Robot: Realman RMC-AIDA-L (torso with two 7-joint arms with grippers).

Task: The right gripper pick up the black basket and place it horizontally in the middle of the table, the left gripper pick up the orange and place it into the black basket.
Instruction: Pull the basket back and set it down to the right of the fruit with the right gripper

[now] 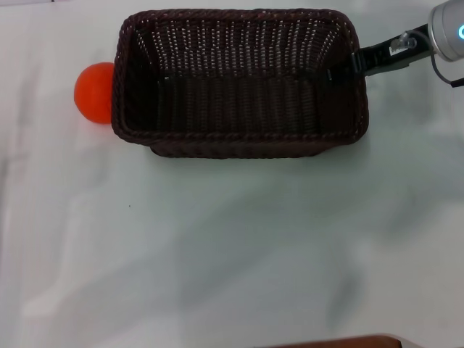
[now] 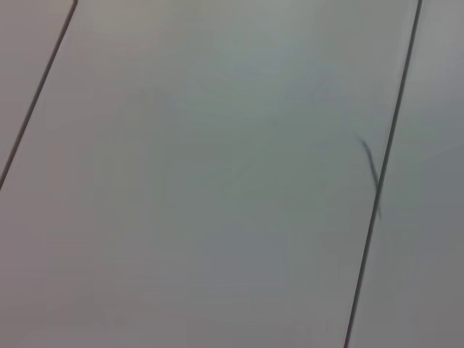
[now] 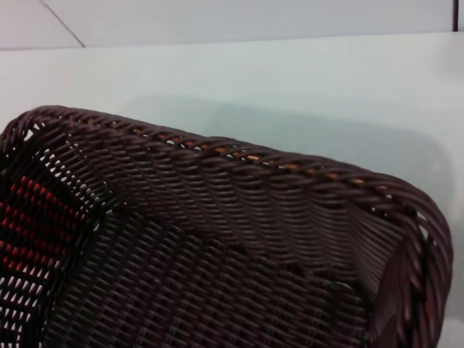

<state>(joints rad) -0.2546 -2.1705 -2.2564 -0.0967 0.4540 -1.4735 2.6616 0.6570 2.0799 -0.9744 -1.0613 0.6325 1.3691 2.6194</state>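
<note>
— Wicker, dark brown-black: the black basket (image 1: 239, 83) lies lengthwise along the far edge of the table (image 1: 232, 254), open side up, empty. Who is at it?

— The right gripper (image 1: 346, 67), reaching in from the far right corner. One slim finger sits inside the short right-hand wall and the jaws stand part open around the rim, so I judge them not clamped on that wall.

— And the step in hand?

— Setting the basket down across the middle, I'd say. It already lies crosswise but sits toward the far edge. To do it well, grip the rim and keep it level, draw it toward the near edge until it is central, and let it rest flat before releasing. A one-wall hold lets the far end sag or swing.

— The orange (image 1: 94, 92)?

— On the table, touching the basket's left end wall from outside. Sliding the basket leftward would roll it away, so move straight toward the near edge.

— Does the right wrist view add anything?

— Close weave and the braided rim, plus red-orange glinting through gaps in the far wall: the fruit behind it. It doesn't show its own fingers.

— Left gripper?

— Not visible anywhere; its wrist camera sees only pale panels with dark seams.
</note>
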